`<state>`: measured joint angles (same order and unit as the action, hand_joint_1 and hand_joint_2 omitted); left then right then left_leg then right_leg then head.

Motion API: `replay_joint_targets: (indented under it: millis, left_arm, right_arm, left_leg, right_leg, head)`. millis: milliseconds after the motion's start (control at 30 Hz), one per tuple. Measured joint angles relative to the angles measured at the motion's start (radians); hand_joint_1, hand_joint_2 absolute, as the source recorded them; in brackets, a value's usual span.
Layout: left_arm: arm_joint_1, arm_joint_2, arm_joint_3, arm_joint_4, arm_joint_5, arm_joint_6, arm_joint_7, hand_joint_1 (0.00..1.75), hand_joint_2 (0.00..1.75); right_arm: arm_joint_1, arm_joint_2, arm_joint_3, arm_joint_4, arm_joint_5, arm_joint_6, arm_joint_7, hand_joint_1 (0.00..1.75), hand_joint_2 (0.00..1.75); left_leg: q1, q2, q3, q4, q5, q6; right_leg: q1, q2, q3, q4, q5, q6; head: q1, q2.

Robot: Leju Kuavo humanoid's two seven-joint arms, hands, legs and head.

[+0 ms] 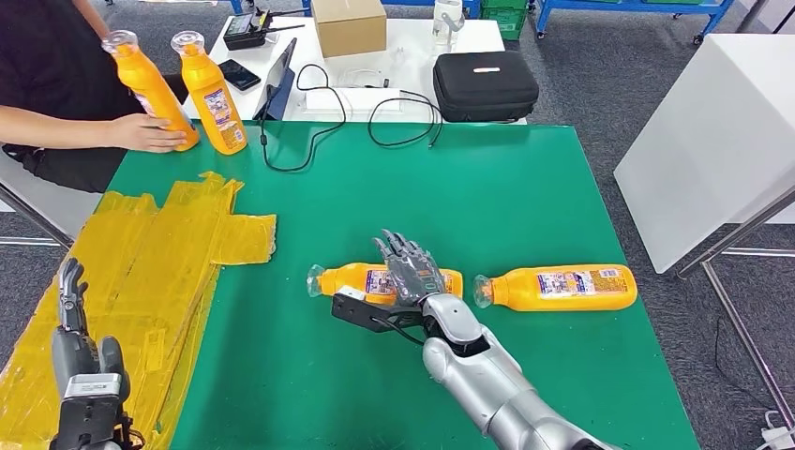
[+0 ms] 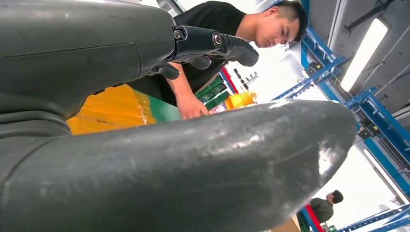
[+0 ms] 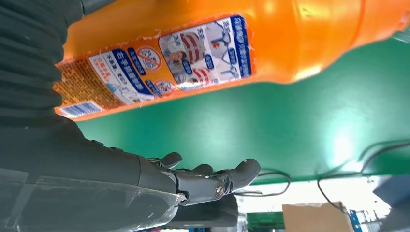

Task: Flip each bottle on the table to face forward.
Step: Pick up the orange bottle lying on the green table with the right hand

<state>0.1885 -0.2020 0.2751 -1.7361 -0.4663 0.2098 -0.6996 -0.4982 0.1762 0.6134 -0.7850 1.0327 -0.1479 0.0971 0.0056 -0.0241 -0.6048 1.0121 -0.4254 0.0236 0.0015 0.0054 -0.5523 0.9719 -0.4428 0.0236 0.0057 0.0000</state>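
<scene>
Green table (image 1: 525,197): covers most of the head view; a white table (image 1: 412,42) stands behind its far edge.
Yellow plastic sheeting (image 1: 141,281): crumpled over the green table's left side, running to the near left corner.
Person (image 1: 47,84): at the far left in a black shirt, one hand (image 1: 145,133) resting on the base of a tilted orange bottle (image 1: 150,89).
Black case (image 1: 485,84): on the white table, at its right end, with a cardboard box (image 1: 348,25) further left and black cables (image 1: 375,112) trailing onto the green top.
Standing bottle (image 1: 214,94): upright just beside the tilted one, label towards the camera.
Right lying bottle (image 1: 558,287): on its side near the table's right edge, cap pointing left, label up.
Left lying bottle (image 1: 361,279): on its side in the near middle, cap pointing left, partly under the right hand; the right wrist view shows its label (image 3: 159,60).
Right hand (image 1: 412,267): fingers (image 3: 227,176) spread and extended above the left lying bottle, gripping nothing.
Left hand (image 1: 73,300): low over the yellow sheeting, fingers extended, holding nothing.
</scene>
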Motion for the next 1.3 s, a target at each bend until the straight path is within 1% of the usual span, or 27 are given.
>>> replay_joint_targets:
  millis: [167, 433, 567, 700, 800, 867, 933, 1000, 1033, 1300]
  left_arm:
    - [0.0, 0.0, 0.0, 0.0, 0.009, -0.002, 0.0, 0.0, 0.0]
    - [0.0, 0.0, 0.001, 0.0, 0.01, -0.003, 0.0, 0.0, 0.0]
    - [0.0, 0.0, 0.001, 0.0, 0.01, -0.003, 0.0, 0.0, 0.0]
    - [0.0, 0.0, 0.001, 0.0, 0.01, -0.008, 0.0, 0.0, 0.0]
    - [0.0, 0.0, 0.001, 0.0, 0.01, -0.019, 0.0, 0.0, 0.0]
    - [0.0, 0.0, 0.002, 0.0, 0.01, -0.025, 0.0, 0.0, 0.0]
    - [0.0, 0.0, 0.002, 0.0, 0.009, -0.029, 0.001, 0.0, 0.0]
    - [0.0, 0.0, 0.002, 0.0, 0.009, -0.035, 0.003, 0.0, 0.0]
    - [0.0, 0.0, 0.003, 0.0, 0.009, -0.037, 0.004, 0.0, 0.0]
    - [-0.001, 0.0, 0.013, 0.0, 0.01, -0.044, 0.008, 0.0, 0.0]
  right_arm:
    - [-0.011, 0.005, 0.0, 0.056, 0.016, 0.006, 0.023, 0.0, 1.75]
    - [-0.016, 0.009, 0.0, 0.092, 0.02, 0.011, 0.027, 0.0, 1.75]
    - [-0.017, 0.012, 0.0, 0.104, 0.021, 0.011, 0.027, 0.0, 0.0]
    - [-0.022, 0.013, 0.0, 0.116, 0.031, 0.024, 0.041, 0.0, 0.0]
    - [-0.037, 0.016, 0.001, 0.144, 0.062, 0.065, 0.084, 0.0, 0.0]
    - [-0.053, 0.021, 0.002, 0.173, 0.091, 0.087, 0.125, 0.0, 0.87]
    - [-0.067, 0.025, 0.004, 0.201, 0.115, 0.097, 0.157, 0.85, 1.75]
    - [-0.079, 0.027, 0.005, 0.223, 0.13, 0.103, 0.173, 1.72, 1.75]
    - [-0.084, 0.029, 0.005, 0.232, 0.134, 0.106, 0.176, 1.75, 1.75]
    - [-0.114, 0.039, 0.005, 0.273, 0.149, 0.131, 0.176, 1.75, 1.75]
  left_leg:
    - [0.0, 0.0, 0.0, 0.0, 0.0, 0.0]
    - [0.0, 0.0, -0.001, 0.0, 0.0, 0.0]
    - [0.0, 0.0, -0.001, 0.0, 0.0, 0.0]
    - [0.0, 0.0, -0.001, 0.0, 0.0, 0.0]
    - [0.0, 0.0, 0.0, 0.0, 0.0, 0.0]
    - [0.0, 0.0, 0.0, 0.0, 0.0, 0.0]
    - [0.0, 0.0, 0.0, 0.0, 0.0, 0.0]
    - [0.0, 0.0, 0.001, 0.0, 0.0, 0.0]
    - [0.0, 0.0, 0.001, 0.0, 0.0, 0.0]
    - [0.0, 0.0, 0.005, 0.0, 0.0, 0.0]
  right_leg:
    - [0.0, 0.0, 0.0, 0.0, 0.0, 0.0]
    - [0.0, 0.0, -0.001, 0.0, 0.0, 0.0]
    - [0.0, 0.0, 0.0, 0.0, 0.0, 0.0]
    - [0.0, 0.0, 0.0, 0.0, 0.0, 0.0]
    - [0.0, 0.0, 0.0, 0.0, 0.0, 0.0]
    - [0.0, 0.0, 0.0, 0.0, 0.0, 0.0]
    - [0.0, 0.0, 0.0, 0.0, 0.0, 0.0]
    - [0.0, 0.0, 0.001, 0.0, 0.0, 0.0]
    - [0.0, 0.0, 0.001, 0.0, 0.0, 0.0]
    - [0.0, 0.0, 0.003, 0.0, 0.0, 0.0]
  head:
    - [0.0, 0.0]
    - [0.0, 0.0]
    - [0.0, 0.0]
    - [0.0, 0.0]
    - [0.0, 0.0]
    - [0.0, 0.0]
    - [0.0, 0.0]
    - [0.0, 0.0]
    - [0.0, 0.0]
    - [0.0, 0.0]
